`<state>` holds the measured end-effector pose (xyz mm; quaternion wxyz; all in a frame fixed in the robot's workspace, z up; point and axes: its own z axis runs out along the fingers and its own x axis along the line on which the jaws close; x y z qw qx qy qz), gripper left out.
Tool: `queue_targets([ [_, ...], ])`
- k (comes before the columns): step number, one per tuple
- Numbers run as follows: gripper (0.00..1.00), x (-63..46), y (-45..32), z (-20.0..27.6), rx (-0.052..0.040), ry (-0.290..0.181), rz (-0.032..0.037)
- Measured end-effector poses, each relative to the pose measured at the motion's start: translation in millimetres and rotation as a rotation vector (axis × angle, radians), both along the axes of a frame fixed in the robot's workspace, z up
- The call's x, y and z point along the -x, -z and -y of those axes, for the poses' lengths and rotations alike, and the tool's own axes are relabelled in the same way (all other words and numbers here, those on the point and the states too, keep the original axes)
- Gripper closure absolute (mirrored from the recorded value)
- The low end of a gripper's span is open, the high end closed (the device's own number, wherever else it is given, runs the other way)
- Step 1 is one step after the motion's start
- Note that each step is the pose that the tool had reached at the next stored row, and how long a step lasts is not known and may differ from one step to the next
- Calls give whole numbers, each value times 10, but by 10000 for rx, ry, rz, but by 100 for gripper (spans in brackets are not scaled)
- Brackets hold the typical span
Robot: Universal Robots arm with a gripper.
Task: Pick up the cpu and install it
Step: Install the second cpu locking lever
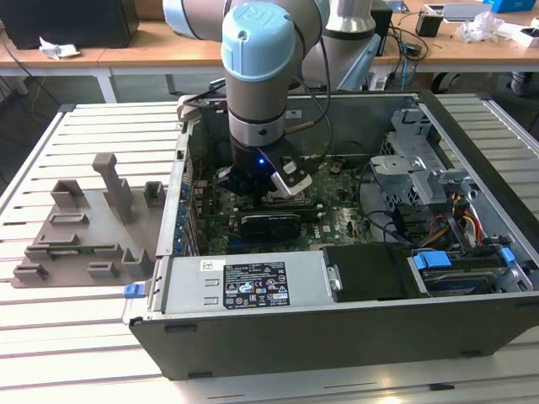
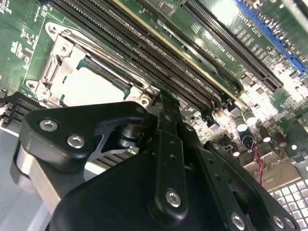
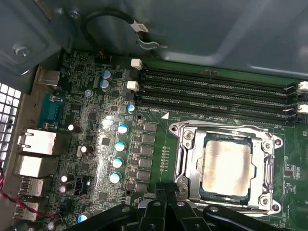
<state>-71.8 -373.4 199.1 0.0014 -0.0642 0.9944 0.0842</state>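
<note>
— Steel all round, first: the slatted surface [image 1: 76, 337] carries the open computer case [image 1: 472, 337], and the arm reaches straight down into it from above. Where do its jaws stand?

— The gripper [image 3: 166, 192] hangs low over the motherboard [image 3: 96, 139], just beside the socket frame [image 3: 185, 159]. In both wrist views its black fingers [image 2: 166, 130] meet at the tips with nothing between them, so the jaws are closed and empty.

— And the cpu?

— The cpu [image 3: 226, 166] lies flat inside the socket frame in the first wrist view, pale metal top up, its edges square to the opening. The gripper is near it but not touching it. In the second wrist view the cpu [image 2: 94, 89] shows as a pale patch within the same metal bracket.

— So it looks placed. What could still go wrong?

— By judgement, the seating. If the chip rests slightly off its recess, any downward press would load the socket contacts beneath unevenly and bend them. The fingertips are also close to the frame's edge; a sideways drift could catch the bracket or nudge the chip askew.

— Anything smaller at risk?

— The row of capacitors [image 3: 119, 154] beside the socket stands upright and near the fingers, so a low sweep that way could knock one.
</note>
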Motion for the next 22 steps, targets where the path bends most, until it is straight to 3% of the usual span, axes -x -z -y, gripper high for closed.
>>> queue_targets([
  [3,89,-27,-102,-3,2,-5,-4],
  [8,89,-409,-99,-91,38,-4,-277],
  [10,89,-480,-94,-137,118,-4,-324],
  [13,89,-549,-91,-232,376,2,-338],
  [16,89,-591,-90,-391,1117,12,-337],
  [18,89,-591,-104,-441,1469,19,-337],
  [19,89,-591,-129,-476,1841,26,-336],
  [20,89,-591,-182,-497,2069,29,-338],
  [21,89,-591,-258,-510,2169,31,-336],
  [22,89,-591,-332,-521,2180,31,-336],
])
